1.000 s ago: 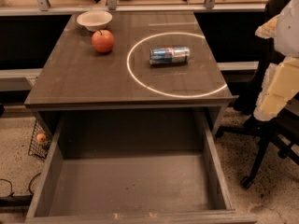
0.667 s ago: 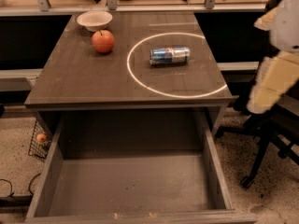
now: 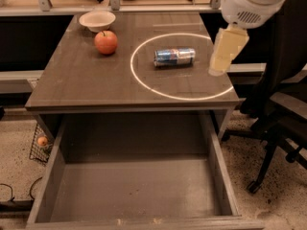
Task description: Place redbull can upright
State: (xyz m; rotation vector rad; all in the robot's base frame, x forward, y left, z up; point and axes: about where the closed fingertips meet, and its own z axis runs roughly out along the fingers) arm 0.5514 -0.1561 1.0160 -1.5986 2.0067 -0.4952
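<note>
Redbull can (image 3: pixel 174 57) flat, left-right; gripper (image 3: pixel 225 54) beside.

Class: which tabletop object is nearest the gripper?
The redbull can, on its side; the gripper hangs beside it, while the apple and bowl lie farther off.

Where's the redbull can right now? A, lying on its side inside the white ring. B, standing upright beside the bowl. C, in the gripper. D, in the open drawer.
A: the redbull can lies on its side on the table inside the white ring, the gripper hanging just right of it.
</note>
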